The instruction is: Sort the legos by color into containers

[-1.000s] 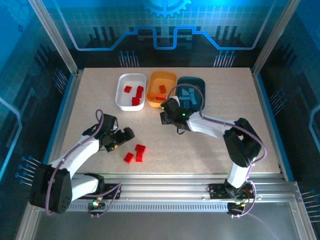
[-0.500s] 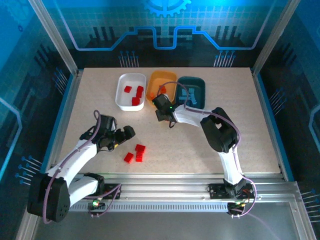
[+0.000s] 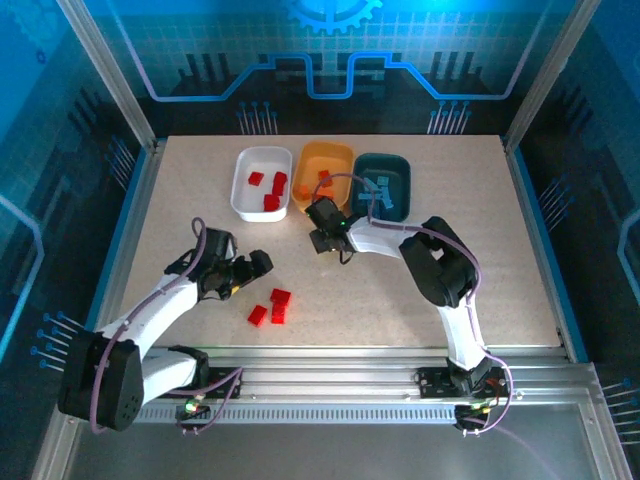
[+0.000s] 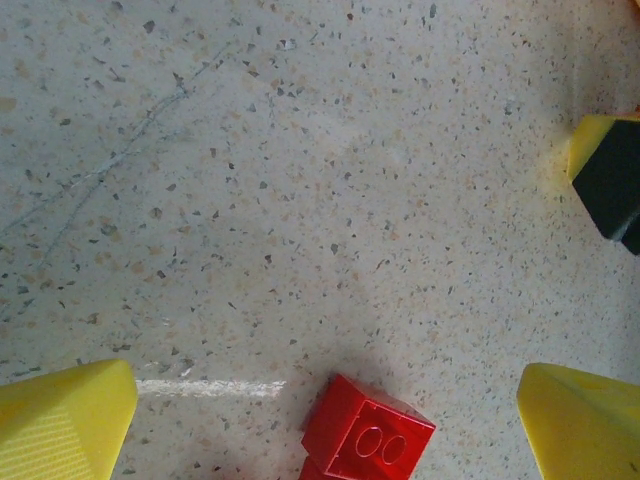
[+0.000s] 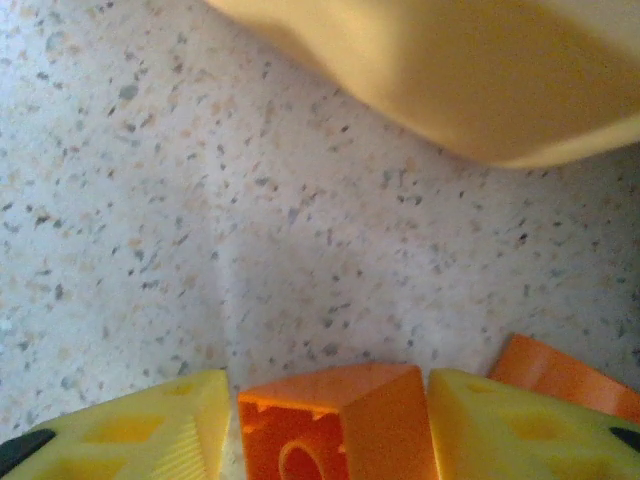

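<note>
Closing on orange lego [image 5: 335, 420] — right hand [image 5: 330, 440]; left hand [image 4: 325, 420] spread wide, empty, above red lego [image 4: 370, 440].

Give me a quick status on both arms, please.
Left jaws open over red lego. Right jaws closing on orange lego beside orange tub. Another orange lego close by.

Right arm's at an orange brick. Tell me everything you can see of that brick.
Small glossy orange brick, hollow face with a round tube turned to the wrist camera. The right gripper's yellow fingers are closing in on both its sides. Below is speckled table, the orange tub just ahead; the brick is not lifted yet. Another orange piece lies close beside it.
</note>
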You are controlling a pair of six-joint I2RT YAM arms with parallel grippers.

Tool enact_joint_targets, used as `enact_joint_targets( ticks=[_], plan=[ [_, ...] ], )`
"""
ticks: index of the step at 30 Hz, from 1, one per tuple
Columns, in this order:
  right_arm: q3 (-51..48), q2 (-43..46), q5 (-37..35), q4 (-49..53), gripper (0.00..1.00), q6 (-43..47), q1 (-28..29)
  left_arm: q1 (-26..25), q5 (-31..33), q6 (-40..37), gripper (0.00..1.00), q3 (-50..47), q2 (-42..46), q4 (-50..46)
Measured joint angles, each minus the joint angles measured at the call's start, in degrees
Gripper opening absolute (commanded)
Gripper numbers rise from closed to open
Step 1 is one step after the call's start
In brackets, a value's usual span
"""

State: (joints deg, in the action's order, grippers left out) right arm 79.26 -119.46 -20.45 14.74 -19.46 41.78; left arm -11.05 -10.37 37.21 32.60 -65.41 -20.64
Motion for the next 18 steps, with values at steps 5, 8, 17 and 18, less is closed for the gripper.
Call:
enact_joint_targets(
  ticks=[5,8,17,18],
  plan=[
    [-2.69,2.08,2.93,-0.17,0.67,-0.42,0.17,0.0,0.0,0.02,0.99,-0.07,-0.02,0.04],
    [-3.02,3.02,3.17,-0.28,0.68,-0.35,0.15,0.0,0.0,0.04,0.99,-0.09,-0.02,0.04],
    [-0.09,1.03,3.58,0.33,0.58,0.74,0.15,0.0,0.0,0.24,0.99,-0.09,-0.02,0.33],
    [-0.09,0.94,3.58,0.33,0.58,0.87,0.15,0.0,0.0,0.22,0.99,-0.09,-0.02,0.37]
  ],
)
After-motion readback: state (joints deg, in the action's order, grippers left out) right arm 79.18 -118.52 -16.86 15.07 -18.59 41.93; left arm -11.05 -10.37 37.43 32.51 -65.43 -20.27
